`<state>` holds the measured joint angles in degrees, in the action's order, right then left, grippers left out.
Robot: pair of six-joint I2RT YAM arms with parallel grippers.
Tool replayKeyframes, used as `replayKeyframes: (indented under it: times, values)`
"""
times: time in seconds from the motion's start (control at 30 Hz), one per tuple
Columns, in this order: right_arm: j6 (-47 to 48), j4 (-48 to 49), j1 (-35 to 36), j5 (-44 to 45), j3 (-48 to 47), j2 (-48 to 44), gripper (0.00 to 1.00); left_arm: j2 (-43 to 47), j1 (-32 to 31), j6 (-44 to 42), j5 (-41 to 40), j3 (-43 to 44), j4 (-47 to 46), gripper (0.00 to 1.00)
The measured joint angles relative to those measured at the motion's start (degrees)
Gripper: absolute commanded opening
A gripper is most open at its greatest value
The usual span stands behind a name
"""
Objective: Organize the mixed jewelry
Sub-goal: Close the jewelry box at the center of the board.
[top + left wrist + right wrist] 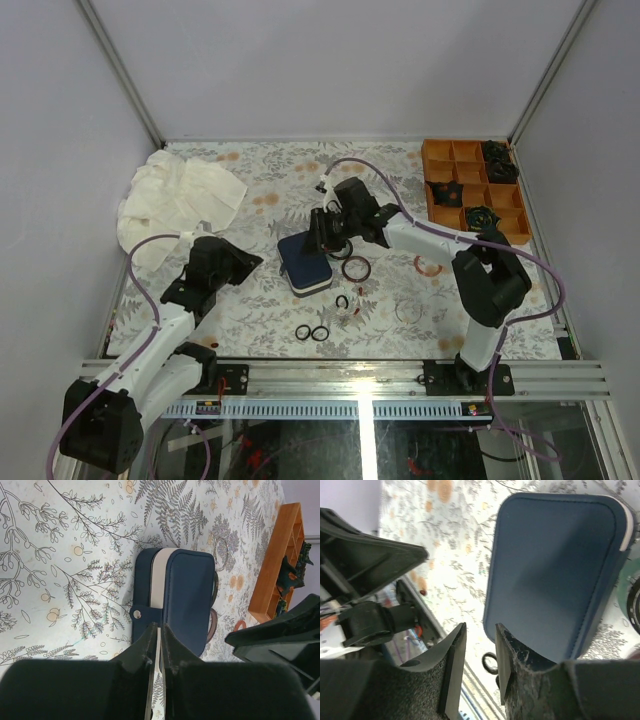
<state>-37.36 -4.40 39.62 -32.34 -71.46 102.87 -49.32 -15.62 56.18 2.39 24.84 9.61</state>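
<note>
The mixed jewelry lies loose on the floral cloth. A dark bangle (356, 268) sits right of the closed navy case (305, 263), two black rings (311, 333) lie near the front, and a small ring with red bits (345, 301) lies between them. A thin wire hoop (408, 310) and a red hoop (428, 265) lie further right. My right gripper (319, 238) hangs over the case's far edge. In the right wrist view its jaws (480, 625) stand narrowly open and empty beside the case (555, 565), with a black ring (490, 662) beyond. My left gripper (159, 626) is shut and empty, pointing at the case (187, 600).
An orange divided tray (440, 170) with black rosettes stands at the back right. A crumpled white cloth (175, 200) lies at the back left. In the left wrist view a wire hoop (222, 550) and the tray (280, 555) lie beyond the case.
</note>
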Motion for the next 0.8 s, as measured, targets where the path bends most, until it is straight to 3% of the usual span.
replayKeyframes:
  times: [0.17, 0.4, 0.8]
  values:
    - [3.82, -6.84, 2.62, 7.06, -3.52, 2.23, 0.35, -0.85, 0.00, 0.02, 0.11, -0.26, -0.50, 0.05]
    - [9.57, -14.73, 6.56, 16.81, -11.52, 5.53, 0.23, -4.48, 0.02, 0.07, 0.68, -1.66, -2.80, 0.05]
    - [16.57, -24.22, 15.82, 37.27, -19.91, 7.93, 0.29, -6.91, 0.33, 0.09, 1.38, -3.98, -7.50, 0.05]
